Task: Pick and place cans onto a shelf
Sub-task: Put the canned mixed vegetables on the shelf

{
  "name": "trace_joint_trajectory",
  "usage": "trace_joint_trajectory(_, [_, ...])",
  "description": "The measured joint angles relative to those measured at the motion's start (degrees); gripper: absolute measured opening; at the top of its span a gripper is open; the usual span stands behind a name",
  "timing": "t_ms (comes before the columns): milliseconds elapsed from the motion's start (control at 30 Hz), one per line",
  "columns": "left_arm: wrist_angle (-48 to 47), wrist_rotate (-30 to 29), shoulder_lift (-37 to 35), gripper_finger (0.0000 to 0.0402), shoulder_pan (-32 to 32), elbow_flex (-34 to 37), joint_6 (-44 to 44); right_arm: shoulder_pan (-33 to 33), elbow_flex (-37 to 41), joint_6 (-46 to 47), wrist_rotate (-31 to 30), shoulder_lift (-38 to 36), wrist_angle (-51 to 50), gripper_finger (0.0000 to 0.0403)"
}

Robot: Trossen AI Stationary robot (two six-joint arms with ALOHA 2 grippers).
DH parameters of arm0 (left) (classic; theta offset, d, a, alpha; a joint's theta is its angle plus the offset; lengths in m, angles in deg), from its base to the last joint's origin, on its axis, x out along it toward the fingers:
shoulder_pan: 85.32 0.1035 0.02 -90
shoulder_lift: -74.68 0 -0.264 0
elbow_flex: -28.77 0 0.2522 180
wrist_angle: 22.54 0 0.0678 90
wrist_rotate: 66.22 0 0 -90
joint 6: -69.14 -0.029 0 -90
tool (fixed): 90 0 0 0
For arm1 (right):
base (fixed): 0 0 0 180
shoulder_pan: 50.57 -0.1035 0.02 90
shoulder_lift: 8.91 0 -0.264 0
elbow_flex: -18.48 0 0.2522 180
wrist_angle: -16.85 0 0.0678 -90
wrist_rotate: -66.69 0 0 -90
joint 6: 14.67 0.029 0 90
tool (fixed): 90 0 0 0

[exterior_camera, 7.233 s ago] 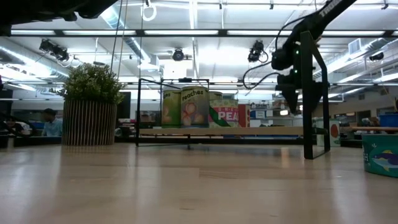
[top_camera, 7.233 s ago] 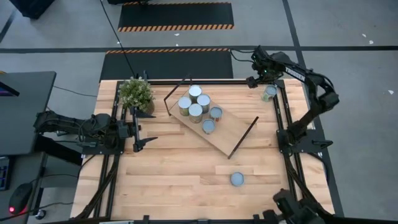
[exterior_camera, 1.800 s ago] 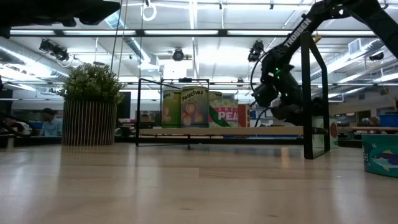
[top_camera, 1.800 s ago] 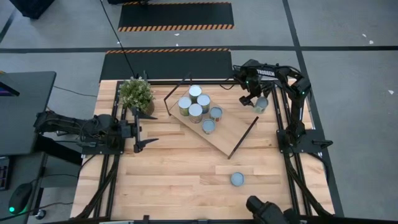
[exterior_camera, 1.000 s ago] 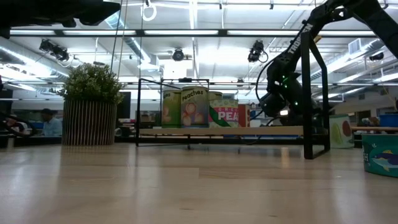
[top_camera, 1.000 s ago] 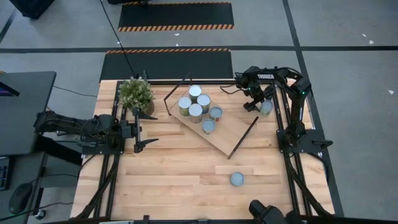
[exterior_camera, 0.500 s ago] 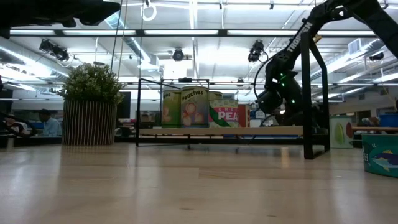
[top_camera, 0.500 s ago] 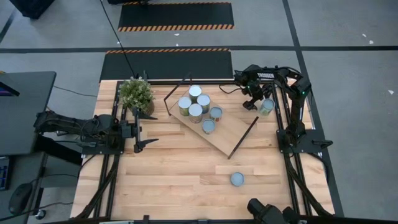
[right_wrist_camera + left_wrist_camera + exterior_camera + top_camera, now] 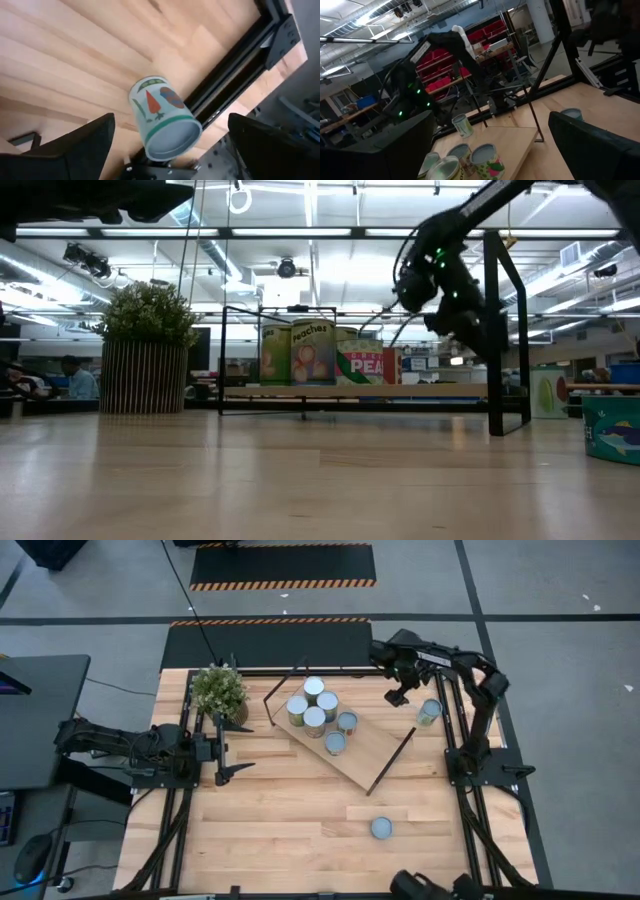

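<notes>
Right wrist view shows 1 can standing upright beneath the open, empty right pincer.

Bright overhead strip lights glare in the low view; wrist views blurred.

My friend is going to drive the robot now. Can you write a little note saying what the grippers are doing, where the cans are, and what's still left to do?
Right gripper: open, empty, up over the far right part of the table, just beyond the shelf.
Left gripper: open, empty, waiting at the left side of the table.
Done: six cans stand on the shelf, grouped at its far end.
Left: the vegetable can stands on the table by the right frame rail, beside the shelf and beneath the right gripper. One more can stands on the table near the front. Both need to go on the shelf.
</notes>
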State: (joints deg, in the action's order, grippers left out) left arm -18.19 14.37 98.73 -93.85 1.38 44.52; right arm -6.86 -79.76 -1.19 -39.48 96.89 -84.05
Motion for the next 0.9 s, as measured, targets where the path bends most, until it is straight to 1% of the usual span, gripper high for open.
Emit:
trace_joint_trajectory(133, [-0.01, -0.02, -0.01, 0.0398, 0.00, 0.00, 0.04, -1.30, 5.23, 2.66, 1.02, -7.91, 4.82, 0.0396])
trace_joint_trajectory(267, [-0.02, 0.00, -0.01, 0.0398, 0.00, 0.00, 0.06, -2.57, 13.86, 6.62, 0.48, -15.29, 8.30, 0.0396])
trace_joint_trajectory(333, [-0.02, 0.00, 0.01, 0.0398, 0.00, 0.00, 0.06, -2.57, 18.02, 8.28, 1.39, -18.72, 10.34, 0.0396])
trace_joint_trajectory(400, [-0.01, -0.01, 0.01, 0.0398, 0.00, 0.00, 0.06, -2.33, 21.32, 10.94, 1.77, -21.23, 12.61, 0.0396])
trace_joint_trajectory(467, [0.00, 0.00, 0.00, 0.0398, 0.00, 0.00, 0.06, -2.28, 23.96, 13.34, 0.93, -23.49, 15.04, 0.0396])
trace_joint_trajectory(533, [0.00, 0.00, 0.00, 0.0398, 0.00, 0.00, 0.05, -2.31, 26.59, 13.81, 0.48, -25.84, 17.91, 0.0396])
trace_joint_trajectory(600, [0.00, -0.01, -0.01, 0.0398, 0.00, 0.00, 0.05, -2.30, 28.45, 13.81, 0.45, -27.59, 20.22, 0.0396])
trace_joint_trajectory(700, [-0.01, -0.02, -0.01, 0.0398, 0.00, 0.00, 0.00, -1.60, 29.61, 14.06, -1.17, -29.08, 20.20, 0.0396])
trace_joint_trajectory(767, [0.00, -0.01, 0.00, 0.0398, 0.00, 0.00, 0.01, -1.26, 29.75, 15.38, -2.23, -29.16, 19.55, 0.0396])
trace_joint_trajectory(900, [-0.02, -0.02, 0.01, 0.0398, 0.00, 0.00, 0.01, -0.16, 29.76, 16.20, -1.73, -27.85, 19.38, 0.0396])
